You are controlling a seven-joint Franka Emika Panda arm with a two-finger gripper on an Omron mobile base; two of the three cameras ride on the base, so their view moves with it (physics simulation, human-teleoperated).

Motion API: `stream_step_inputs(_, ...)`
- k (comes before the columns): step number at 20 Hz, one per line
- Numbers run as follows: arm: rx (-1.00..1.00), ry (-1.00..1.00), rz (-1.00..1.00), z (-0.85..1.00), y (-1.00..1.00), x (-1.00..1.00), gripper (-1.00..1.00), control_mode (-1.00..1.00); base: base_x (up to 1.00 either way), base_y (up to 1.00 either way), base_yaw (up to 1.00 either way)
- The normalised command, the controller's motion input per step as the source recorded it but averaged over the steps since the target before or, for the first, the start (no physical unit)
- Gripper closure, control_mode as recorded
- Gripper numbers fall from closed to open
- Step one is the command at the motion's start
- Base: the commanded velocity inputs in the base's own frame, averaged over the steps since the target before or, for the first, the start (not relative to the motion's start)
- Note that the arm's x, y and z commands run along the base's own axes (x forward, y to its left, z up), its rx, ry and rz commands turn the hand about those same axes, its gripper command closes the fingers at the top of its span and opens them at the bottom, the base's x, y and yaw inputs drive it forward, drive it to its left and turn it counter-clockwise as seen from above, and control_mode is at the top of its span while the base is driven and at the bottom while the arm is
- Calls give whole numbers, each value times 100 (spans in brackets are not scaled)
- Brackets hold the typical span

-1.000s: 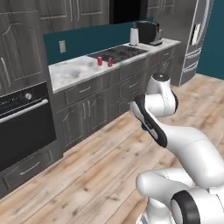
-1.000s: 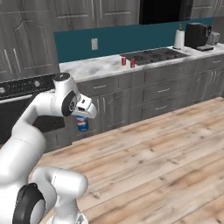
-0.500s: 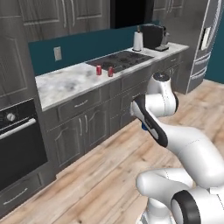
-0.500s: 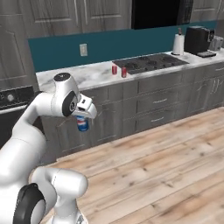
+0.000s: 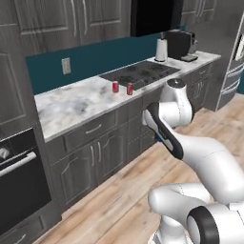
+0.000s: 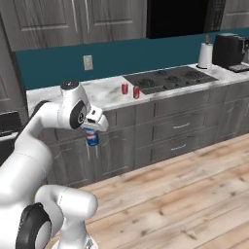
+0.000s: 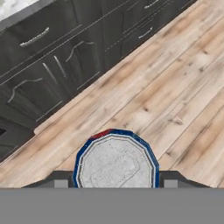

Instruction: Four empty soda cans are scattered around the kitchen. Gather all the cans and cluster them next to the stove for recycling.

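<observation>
Two red cans (image 5: 122, 87) stand side by side, a small gap between them, on the marble counter (image 5: 76, 102) just left of the stove (image 5: 143, 73), while the gripper (image 6: 91, 137) holds a third, blue can (image 6: 92, 139) in the air in front of the dark lower cabinets (image 6: 165, 131). In the right base view the blue can hangs upright below the white hand, its red-white logo facing out, level with the cabinet doors and clear of the wooden floor (image 6: 185, 194). In the hand view its silver top (image 7: 115, 163) sits between the two dark fingertips, which press against its sides, with floor planks and cabinet fronts beyond. In the left base view only a sliver of blue shows behind the arm's forearm. Farther along the counter, past the stove, a white cylinder (image 5: 161, 49) stands next to a black coffee machine (image 5: 180, 44). A black oven (image 5: 19, 183) is built in at the counter's left end.
</observation>
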Motion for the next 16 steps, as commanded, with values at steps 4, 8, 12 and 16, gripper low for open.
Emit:
stream_step_inputs(4, 0, 0, 0, 0, 0, 0, 100, 100, 82, 3, 16)
stream_step_inputs(8, 0, 0, 0, 0, 0, 0, 100, 100, 66, 0, 17)
stream_step_inputs(12, 0, 0, 0, 0, 0, 0, 100, 100, 67, -9, 13)
stream_step_inputs(16, 0, 0, 0, 0, 0, 0, 100, 100, 68, -25, 10)
